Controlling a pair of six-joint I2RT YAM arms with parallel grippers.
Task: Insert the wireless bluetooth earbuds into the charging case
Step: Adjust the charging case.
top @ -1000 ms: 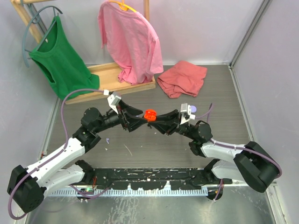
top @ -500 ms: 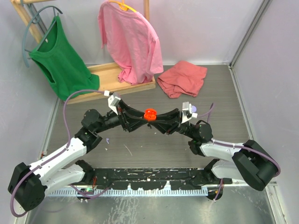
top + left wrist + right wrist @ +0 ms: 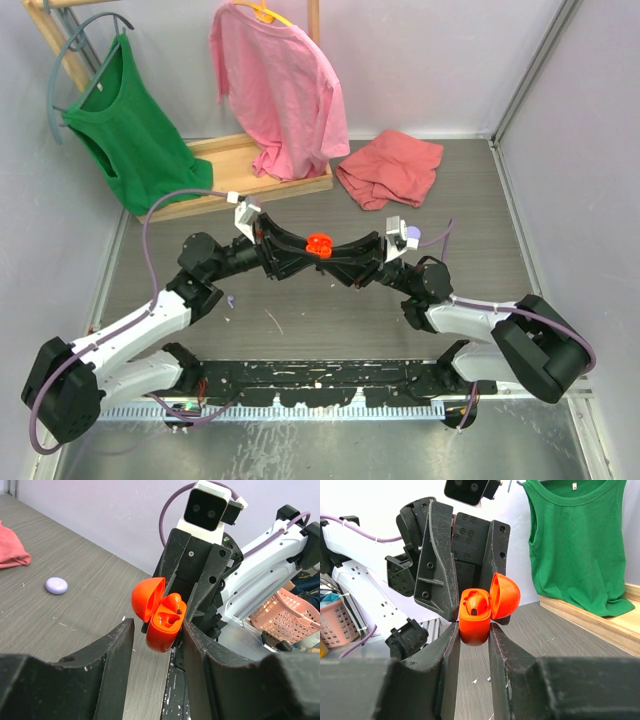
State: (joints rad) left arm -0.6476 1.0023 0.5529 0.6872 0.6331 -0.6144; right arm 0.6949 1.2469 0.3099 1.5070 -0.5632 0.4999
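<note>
An orange charging case (image 3: 319, 243) hangs in mid-air above the table's middle, lid open. My right gripper (image 3: 335, 255) is shut on its body, as the right wrist view shows (image 3: 474, 630). One red-orange earbud (image 3: 475, 603) sits in a socket, and the other socket looks empty in the left wrist view. My left gripper (image 3: 157, 627) is open around the case (image 3: 162, 622), its right finger close against it, with a gap on the left side. A tiny lavender piece (image 3: 231, 299) lies on the table by the left arm. No black earbuds show.
A lavender disc (image 3: 56, 585) lies on the table near the right wrist. A folded red cloth (image 3: 390, 168) lies at the back. A wooden rack (image 3: 240, 165) holds a green top and a pink shirt. A pink basket (image 3: 290, 615) stands off the table.
Both grippers and the orange case have hardly moved. The right gripper's hold on the case is unchanged.
</note>
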